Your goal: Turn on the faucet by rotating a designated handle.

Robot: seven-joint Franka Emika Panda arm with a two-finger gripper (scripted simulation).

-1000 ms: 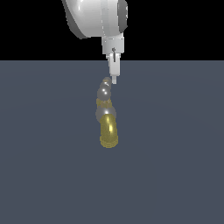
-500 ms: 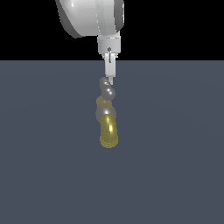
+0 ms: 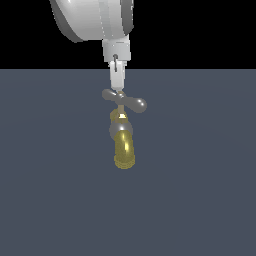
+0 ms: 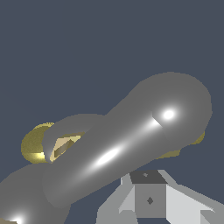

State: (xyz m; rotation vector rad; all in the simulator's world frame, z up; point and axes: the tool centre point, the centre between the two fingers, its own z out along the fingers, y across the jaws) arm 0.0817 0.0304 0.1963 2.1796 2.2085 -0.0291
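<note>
The faucet stands in the middle of the exterior view, its golden spout curving toward the camera below a silver elbow. The silver handle lies crosswise on top, one bulbous end to each side. My gripper hangs straight down from above with its fingers together, the tips against the handle near the hub, on the exterior view's left half. In the wrist view the handle fills the frame as a glossy bar just beyond the gripper, with part of the golden faucet behind it.
A flat grey-blue floor spreads around the faucet. The arm's big white wrist sits above the handle at the top of the exterior view.
The gripper has slid toward the exterior view's left. The handle has turned with it, from nearly end-on to lying crosswise.
</note>
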